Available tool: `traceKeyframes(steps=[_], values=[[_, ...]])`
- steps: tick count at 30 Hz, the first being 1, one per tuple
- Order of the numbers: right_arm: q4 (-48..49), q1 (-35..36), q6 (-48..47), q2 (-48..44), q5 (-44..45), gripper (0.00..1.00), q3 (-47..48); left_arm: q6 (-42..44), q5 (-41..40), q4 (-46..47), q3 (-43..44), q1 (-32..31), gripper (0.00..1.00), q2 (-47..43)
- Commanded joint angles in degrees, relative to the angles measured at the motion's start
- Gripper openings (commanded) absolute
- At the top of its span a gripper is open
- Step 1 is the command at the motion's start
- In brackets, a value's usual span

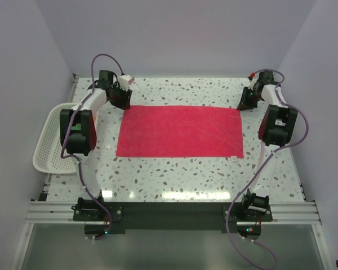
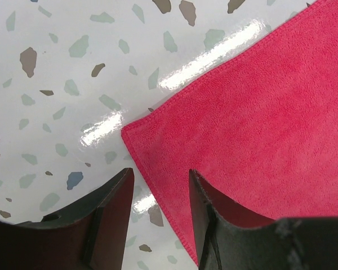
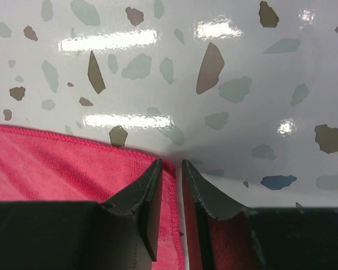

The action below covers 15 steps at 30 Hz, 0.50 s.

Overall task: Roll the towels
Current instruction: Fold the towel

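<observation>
Pink-red towel (image 1: 179, 131) flat on the surface (image 1: 174, 174), basket (image 1: 45, 149) beyond its left edge.
Left jaws released astride its far-left corner; right jaws narrowed at its far-right corner, grip unclear.

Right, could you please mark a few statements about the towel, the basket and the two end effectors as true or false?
1. The pink-red towel lies flat, unrolled. True.
2. The white basket sits on the right side. False: it is on the left.
3. The left end effector is open at a towel corner. True.
4. The right end effector is over the towel's middle. False: it is at a far corner.
</observation>
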Motion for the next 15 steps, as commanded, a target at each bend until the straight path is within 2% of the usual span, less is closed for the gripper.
traceKeyframes(steps=[1, 4, 7, 11, 15], values=[[-1.9, 0.1, 0.5, 1.0, -3.1, 0.25, 1.7, -0.8, 0.3, -0.4, 2.4, 0.3, 0.49, 0.6], [-2.1, 0.1, 0.3, 1.0, -3.1, 0.23, 1.0, -0.8, 0.0, -0.4, 2.4, 0.3, 0.49, 0.5], [-1.5, 0.0, 0.2, 0.4, -3.6, 0.17, -0.1, -0.8, -0.7, -0.2, 2.5, 0.3, 0.49, 0.7], [-1.7, 0.1, -0.4, 0.1, -4.0, 0.0, 0.0, -1.4, -0.8, -0.3, 4.1, 0.6, 0.49, 2.1], [-1.7, 0.1, -0.9, -0.1, -3.9, 0.0, -0.1, -1.2, -0.6, -0.1, 6.4, 0.9, 0.44, 4.9]])
